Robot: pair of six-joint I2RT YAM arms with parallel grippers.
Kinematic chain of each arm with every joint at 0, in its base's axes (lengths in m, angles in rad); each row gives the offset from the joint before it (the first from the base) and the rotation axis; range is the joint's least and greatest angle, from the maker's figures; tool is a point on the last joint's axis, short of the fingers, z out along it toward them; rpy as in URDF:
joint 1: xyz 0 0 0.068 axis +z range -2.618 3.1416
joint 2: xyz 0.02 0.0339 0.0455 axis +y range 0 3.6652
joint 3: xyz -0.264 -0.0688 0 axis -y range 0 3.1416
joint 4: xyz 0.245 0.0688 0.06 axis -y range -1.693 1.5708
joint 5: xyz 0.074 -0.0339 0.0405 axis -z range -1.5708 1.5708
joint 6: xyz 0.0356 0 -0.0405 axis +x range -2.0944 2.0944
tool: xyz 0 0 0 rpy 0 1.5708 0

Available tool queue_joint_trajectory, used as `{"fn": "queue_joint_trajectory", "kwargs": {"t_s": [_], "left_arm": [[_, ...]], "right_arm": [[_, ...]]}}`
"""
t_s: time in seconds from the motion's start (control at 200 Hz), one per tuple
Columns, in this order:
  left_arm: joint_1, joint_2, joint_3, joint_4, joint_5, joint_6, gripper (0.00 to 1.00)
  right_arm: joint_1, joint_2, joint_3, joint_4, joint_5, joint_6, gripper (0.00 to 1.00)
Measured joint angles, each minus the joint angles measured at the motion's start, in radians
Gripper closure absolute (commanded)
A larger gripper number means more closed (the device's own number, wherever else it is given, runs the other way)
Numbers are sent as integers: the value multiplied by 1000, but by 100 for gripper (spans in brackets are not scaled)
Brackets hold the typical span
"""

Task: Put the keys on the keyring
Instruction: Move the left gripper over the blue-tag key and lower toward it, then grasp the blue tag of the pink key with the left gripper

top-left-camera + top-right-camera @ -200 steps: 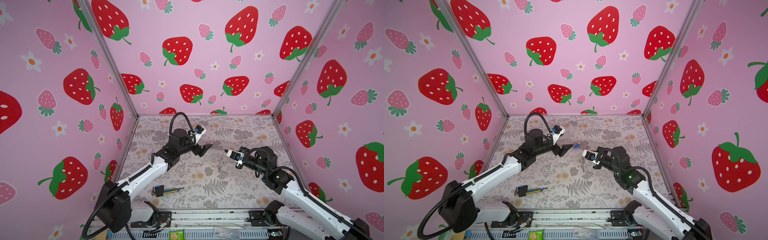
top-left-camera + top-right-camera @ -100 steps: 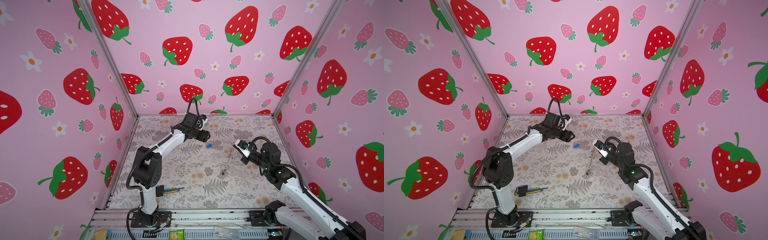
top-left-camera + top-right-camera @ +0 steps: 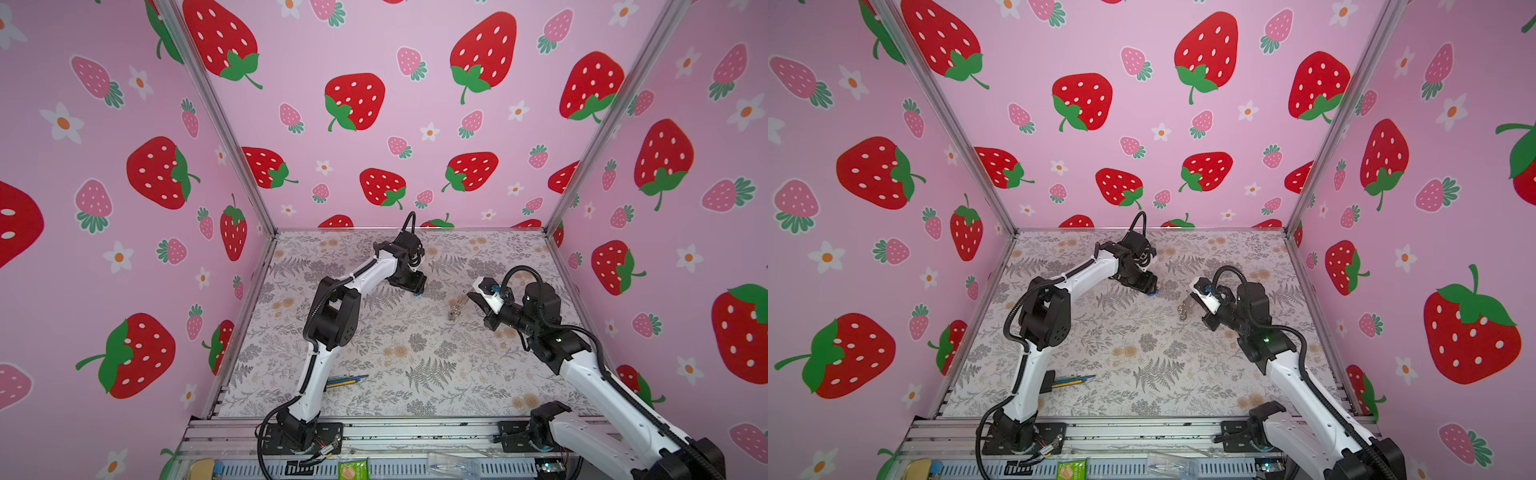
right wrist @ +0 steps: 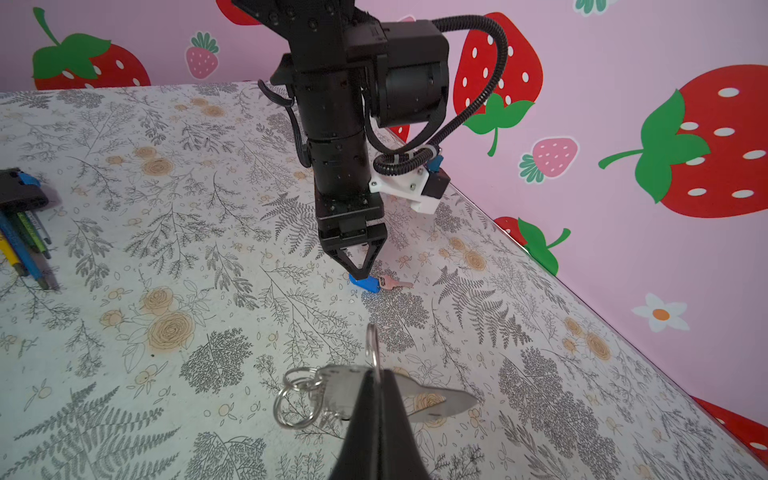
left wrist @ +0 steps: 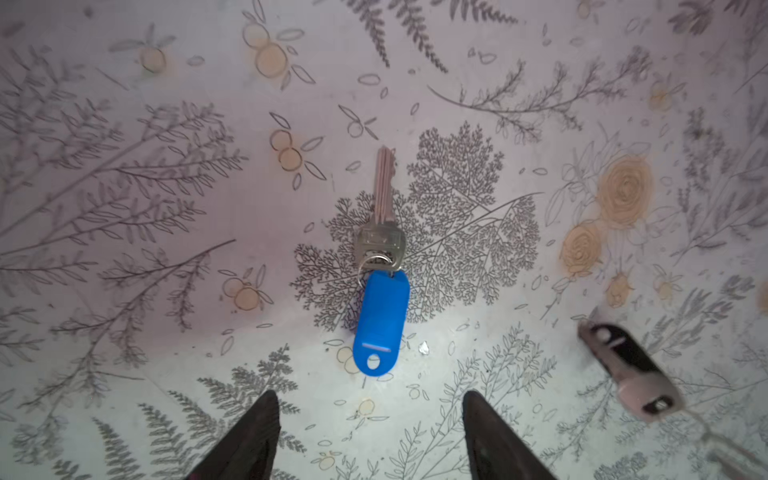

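A silvery key (image 5: 384, 195) with a blue tag (image 5: 380, 316) lies flat on the floral table top. My left gripper (image 5: 369, 399) hovers just above it, open, the tag lying slightly ahead of its dark fingertips (image 5: 266, 409). In both top views this gripper (image 3: 417, 290) (image 3: 1151, 287) points down at the blue tag (image 3: 1153, 293). My right gripper (image 4: 376, 374) is shut on a metal ring of the keyring (image 4: 436, 405), a flat taupe holder with loose rings (image 4: 297, 403) at one end. The keyring (image 3: 455, 309) hangs well above the table, right of the key.
A hex-key bundle (image 4: 20, 193) in a black and blue holder lies near the table's front edge (image 3: 347, 380), beside the left arm's base. Pink strawberry walls (image 3: 374, 124) enclose the table on three sides. The left arm's elbow (image 3: 332, 316) stands over the middle left.
My left gripper has swung toward the back and come down over the blue-tagged key, its jaws a little narrower. My right gripper has shifted right, still holding the keyring.
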Motion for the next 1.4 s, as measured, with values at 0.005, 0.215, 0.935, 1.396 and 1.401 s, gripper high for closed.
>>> {"fn": "queue_joint_trajectory", "kwargs": {"t_s": [0.005, 0.215, 0.935, 1.396, 1.401], "left_arm": [[-1, 0, 0, -1, -1, -1, 29], [-44, 46, 29, -27, -67, -46, 34], [-85, 164, 182, -92, -253, -68, 66], [-84, 97, 72, -82, -219, -31, 84], [-83, 92, 63, -80, -217, -29, 84]], "right_arm": [[0, 0, 0, 0, 0, 0, 100], [0, 0, 0, -1, -37, 0, 100], [-2, -38, -6, -2, -51, -3, 100], [-2, -34, -6, -1, -54, 5, 100], [-2, -34, -6, -1, -54, 5, 100]]}}
